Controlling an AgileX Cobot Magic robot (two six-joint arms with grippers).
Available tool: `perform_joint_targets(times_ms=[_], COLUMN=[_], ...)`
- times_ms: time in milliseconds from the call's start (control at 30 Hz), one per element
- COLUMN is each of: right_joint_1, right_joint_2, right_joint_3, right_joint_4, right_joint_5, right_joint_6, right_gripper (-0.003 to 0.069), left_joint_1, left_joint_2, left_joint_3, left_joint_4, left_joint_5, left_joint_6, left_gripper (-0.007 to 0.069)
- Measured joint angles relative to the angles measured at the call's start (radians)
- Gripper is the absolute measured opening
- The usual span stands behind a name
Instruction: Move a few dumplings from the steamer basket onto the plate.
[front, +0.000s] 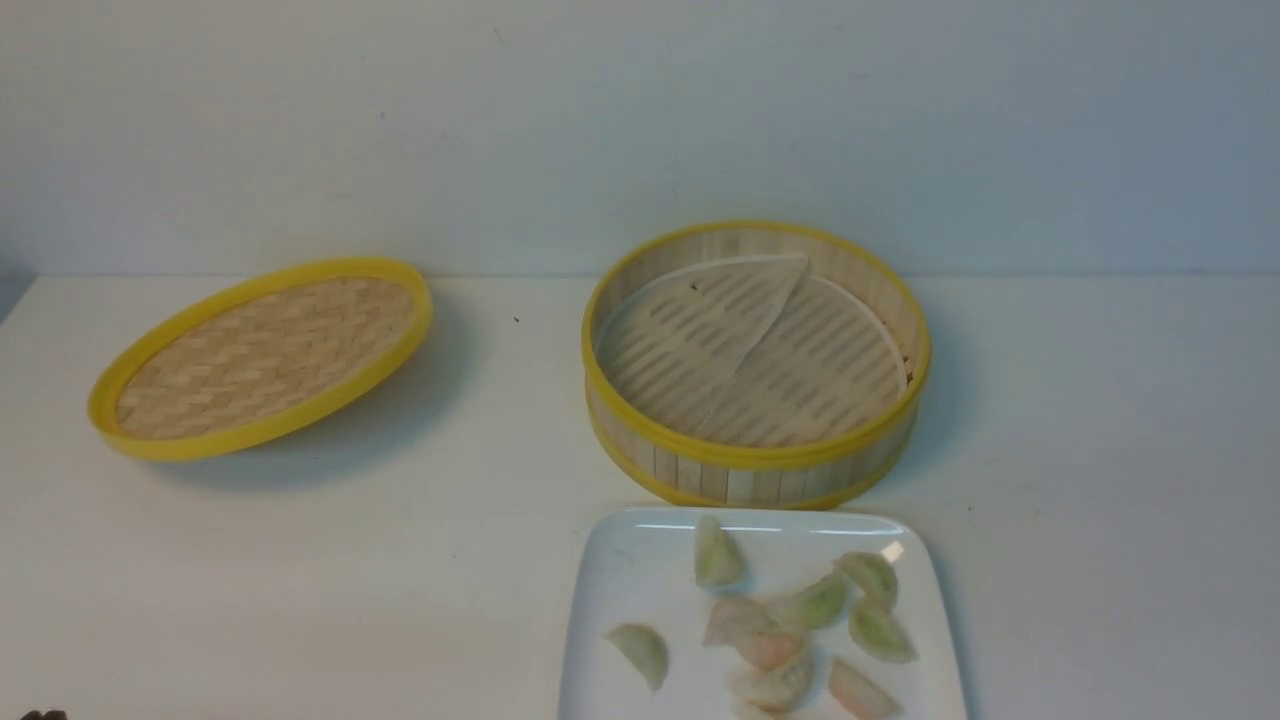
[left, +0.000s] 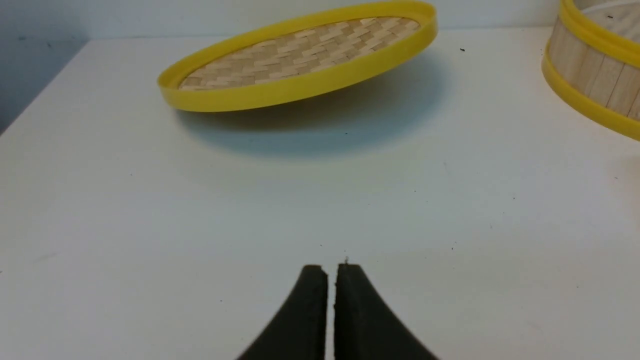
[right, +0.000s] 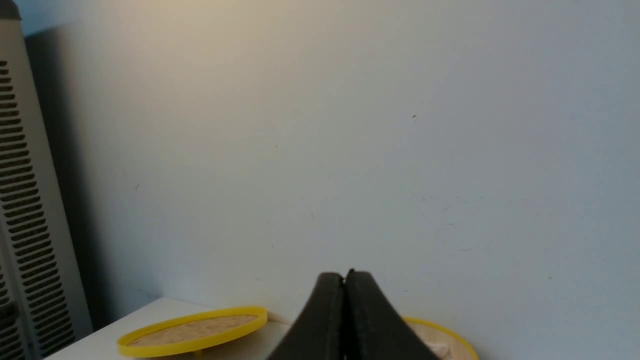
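The steamer basket (front: 750, 470) stands at mid-table; inside it only the folded whitish liner (front: 720, 340) shows. Directly in front of it lies the white plate (front: 630, 570) with several dumplings on it, pale green ones (front: 718, 553) and pinkish ones (front: 760, 640), most clustered toward its right half. Neither gripper appears in the front view. My left gripper (left: 330, 267) is shut and empty, low over bare table, with the basket's wall (left: 595, 65) off to one side. My right gripper (right: 344, 275) is shut and empty, raised and facing the wall, with the basket's rim (right: 450, 335) below it.
The woven yellow-rimmed lid (front: 260, 355) rests tilted on the table at the back left, also seen as the lid (left: 300, 55) ahead of the left gripper. The table's left edge (left: 40, 85) lies beyond it. A grey slatted unit (right: 20, 200) stands by the wall.
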Motion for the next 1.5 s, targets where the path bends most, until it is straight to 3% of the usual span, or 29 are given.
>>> perform_joint_targets(times_ms=[633, 933, 1167, 1500], right_joint_1=[0.0, 0.0, -0.008, -0.431], right_joint_2=[0.0, 0.0, 0.0, 0.002], right_joint_3=[0.003, 0.18, 0.314, 0.592], right_joint_4=[0.009, 0.143, 0.146, 0.1], right_joint_5=[-0.005, -0.244, -0.366, -0.383], right_joint_6=[-0.007, -0.053, -0.056, -0.076], right_gripper=[-0.0014, -0.0014, -0.0014, -0.0014], left_joint_1=[0.0, 0.0, 0.0, 0.0], left_joint_2=[0.0, 0.0, 0.0, 0.0], left_joint_3=[0.0, 0.0, 0.0, 0.0], left_joint_4=[0.0, 0.0, 0.0, 0.0], left_joint_5=[0.0, 0.0, 0.0, 0.0], left_joint_6=[-0.003, -0.002, -0.002, -0.002], left_gripper=[0.0008, 0.0008, 0.0008, 0.0008])
